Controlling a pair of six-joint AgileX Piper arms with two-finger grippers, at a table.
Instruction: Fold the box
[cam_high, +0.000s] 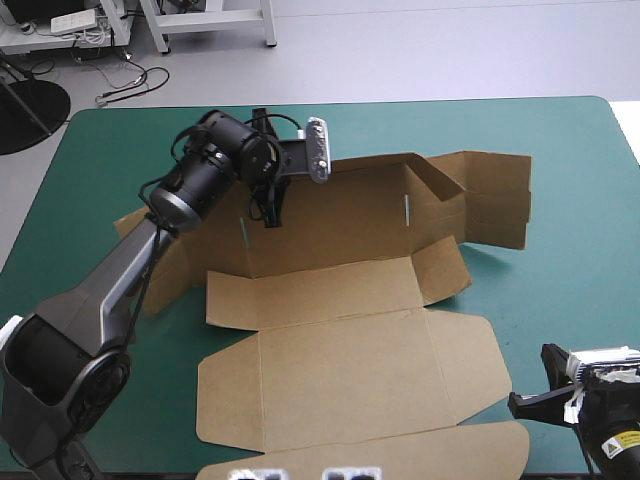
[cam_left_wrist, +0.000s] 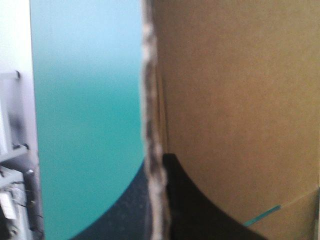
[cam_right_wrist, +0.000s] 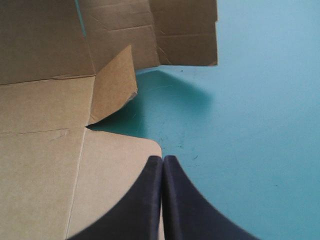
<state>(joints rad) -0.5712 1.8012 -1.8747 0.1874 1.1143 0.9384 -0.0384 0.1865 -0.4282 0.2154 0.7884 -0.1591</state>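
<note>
Wall of the brown box pinched in the left gripper, right gripper closed empty over a flap corner, teal-green cover ahead.

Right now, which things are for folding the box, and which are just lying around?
For the job:
box, brown, back wall raised
left tool, shut on that wall
right tool, shut, at the box's near right corner, holding nothing

Just there:
teal-green cover, only what the box lies on
</note>
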